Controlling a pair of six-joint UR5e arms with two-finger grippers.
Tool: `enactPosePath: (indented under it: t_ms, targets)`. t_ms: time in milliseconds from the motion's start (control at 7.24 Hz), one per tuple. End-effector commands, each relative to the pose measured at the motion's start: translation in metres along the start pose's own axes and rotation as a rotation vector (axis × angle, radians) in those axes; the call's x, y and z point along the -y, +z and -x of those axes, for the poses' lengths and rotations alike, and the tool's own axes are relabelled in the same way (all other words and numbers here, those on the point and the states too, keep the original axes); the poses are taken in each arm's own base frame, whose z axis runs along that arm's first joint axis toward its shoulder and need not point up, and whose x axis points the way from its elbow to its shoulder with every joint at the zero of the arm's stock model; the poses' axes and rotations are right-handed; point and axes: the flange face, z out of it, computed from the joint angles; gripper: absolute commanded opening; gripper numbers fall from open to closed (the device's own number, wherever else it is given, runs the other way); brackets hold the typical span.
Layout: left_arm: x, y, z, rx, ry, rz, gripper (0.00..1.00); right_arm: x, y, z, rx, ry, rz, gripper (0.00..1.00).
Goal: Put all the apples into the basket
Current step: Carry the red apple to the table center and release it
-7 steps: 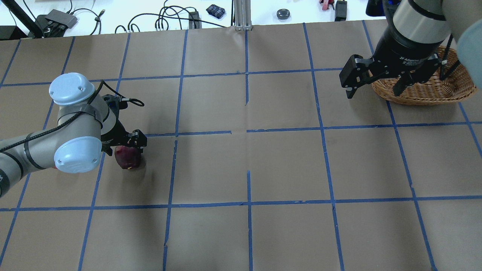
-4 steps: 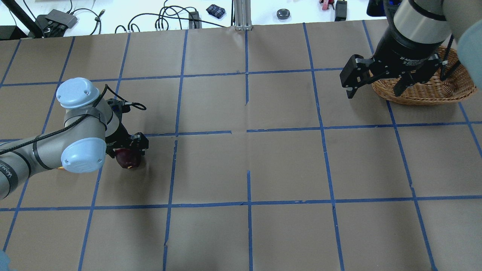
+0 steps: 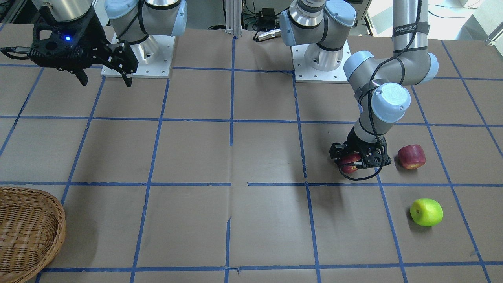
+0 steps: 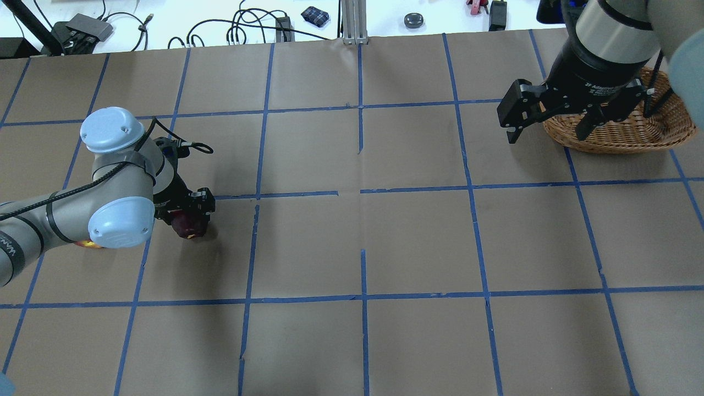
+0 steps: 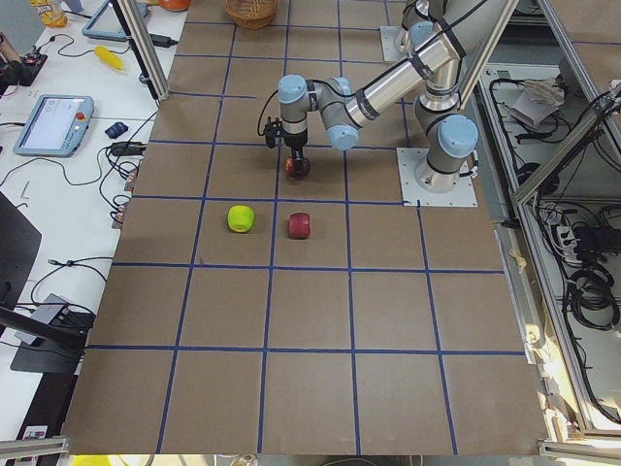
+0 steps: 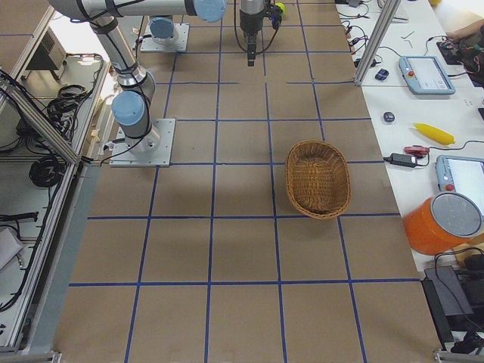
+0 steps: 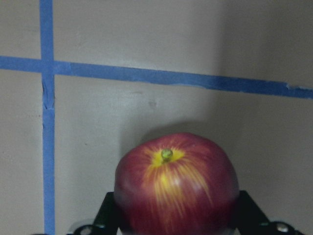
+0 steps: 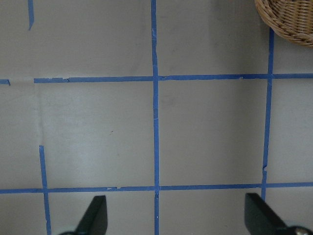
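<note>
While the left end effector (image 4: 190, 215) is clamped across the flanks of one dark red apple (image 7: 176, 186), stem up, on the left part of the tabletop (image 4: 418, 242), the step in hand is judged to be the lift and carry to the wicker basket (image 4: 621, 135), which sits well apart at the far right.

Recommended: raise straight up before travelling. Keep the squeeze steady, since the glossy skin may slip. Clear the basket rim, then lower inside before letting go.

The right end effector (image 4: 546, 137) hangs empty just beside the basket with its fingers spread wide, and the carry path should avoid it. A second dark red apple (image 3: 411, 156) and the yellow-green apple (image 3: 426, 212) lie loose near the pickup spot.

Writing: the right end effector's body bears "2F Adaptive". A strap (image 3: 408, 28) on the left arm appears to read "WANJEED", though the print is small.
</note>
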Motion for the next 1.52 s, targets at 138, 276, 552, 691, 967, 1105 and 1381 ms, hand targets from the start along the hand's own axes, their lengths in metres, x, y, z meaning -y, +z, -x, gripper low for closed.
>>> enactPosePath:
  t_ms: [138, 276, 552, 691, 967, 1105, 1381]
  targets:
    - [0.008, -0.039, -0.12, -0.126, -0.144, -0.047, 0.16, 0.0, 0.0, 0.0, -0.001, 0.002, 0.002, 1.0]
    - [0.012, -0.048, -0.165, -0.144, -0.211, -0.057, 0.16, 0.0, 0.005, 0.0, 0.001, 0.004, 0.008, 1.0]
    - [0.005, -0.037, -0.255, -0.228, -0.325, 0.004, 0.16, 0.0, 0.015, 0.0, 0.001, 0.002, 0.007, 1.0]
    - [0.006, -0.041, -0.294, -0.25, -0.312, 0.004, 0.16, -0.001, 0.02, 0.0, 0.0, 0.005, 0.023, 1.0]
    - [-0.001, -0.024, -0.326, -0.226, -0.248, 0.013, 0.25, 0.0, 0.023, 0.001, 0.003, 0.005, 0.022, 1.0]
    - [0.001, -0.016, -0.325, -0.202, -0.242, 0.011, 0.99, 0.001, 0.024, 0.001, 0.004, -0.001, 0.022, 1.0]
    - [0.005, -0.029, -0.322, -0.205, -0.23, -0.022, 1.0, 0.005, 0.023, -0.001, -0.007, -0.013, -0.001, 1.0]
